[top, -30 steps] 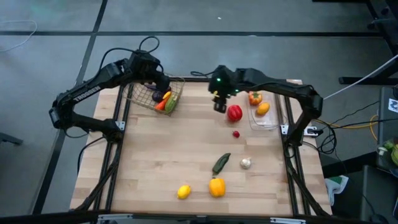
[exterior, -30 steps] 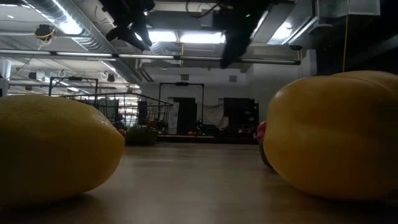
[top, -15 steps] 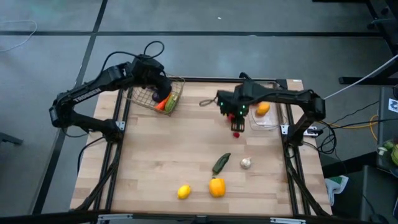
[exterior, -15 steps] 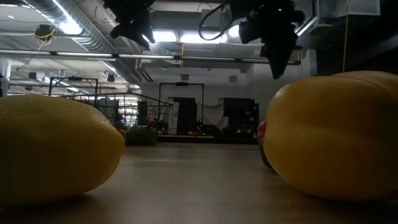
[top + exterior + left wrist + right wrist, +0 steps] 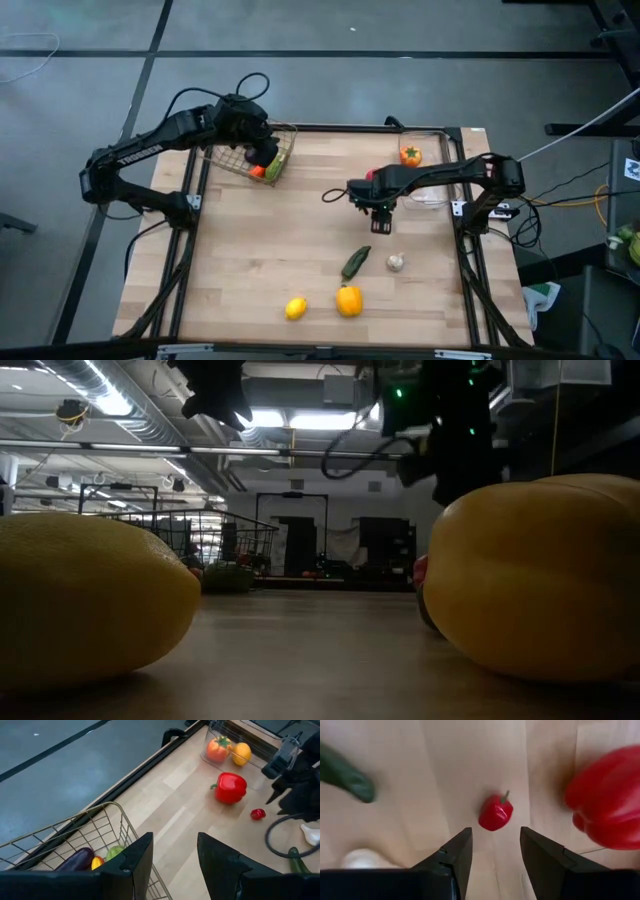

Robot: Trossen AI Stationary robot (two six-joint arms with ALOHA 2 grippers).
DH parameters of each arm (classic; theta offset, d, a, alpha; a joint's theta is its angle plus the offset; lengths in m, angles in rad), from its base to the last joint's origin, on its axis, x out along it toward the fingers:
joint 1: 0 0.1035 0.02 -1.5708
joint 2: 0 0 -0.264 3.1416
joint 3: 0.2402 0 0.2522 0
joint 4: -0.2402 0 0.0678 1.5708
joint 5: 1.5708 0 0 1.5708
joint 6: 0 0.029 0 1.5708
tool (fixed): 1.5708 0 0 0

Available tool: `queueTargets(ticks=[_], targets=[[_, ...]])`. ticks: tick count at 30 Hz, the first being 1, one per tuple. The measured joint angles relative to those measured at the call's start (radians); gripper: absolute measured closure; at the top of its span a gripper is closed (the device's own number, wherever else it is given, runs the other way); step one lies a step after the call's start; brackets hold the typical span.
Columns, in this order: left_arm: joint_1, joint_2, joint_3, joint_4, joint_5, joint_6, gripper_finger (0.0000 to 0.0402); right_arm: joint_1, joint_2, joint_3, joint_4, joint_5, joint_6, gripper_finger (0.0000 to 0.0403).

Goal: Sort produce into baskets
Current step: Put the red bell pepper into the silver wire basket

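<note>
My right gripper hangs over the small red pepper on the worktop, fingers spread wide with nothing in them, and my left gripper is spread and empty too, over the wire basket. If I come down a bit crooked, I think one finger could bump the little pepper so it rolls toward the big red pepper right beside it. My right wrist view shows the small pepper sitting between my fingers, but from high up my arm hides it, and the high view shows the clear bin, the lemon and the garlic.
</note>
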Motion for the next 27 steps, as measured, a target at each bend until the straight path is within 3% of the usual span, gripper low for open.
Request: queueTargets(ticks=[27], targets=[[-0.001, 0.000, 0.000, 0.000, -0.001, 0.000, 0.0251, -0.003, 0.000, -0.244, 0.297, 0.067, 0.058, 0.0237]])
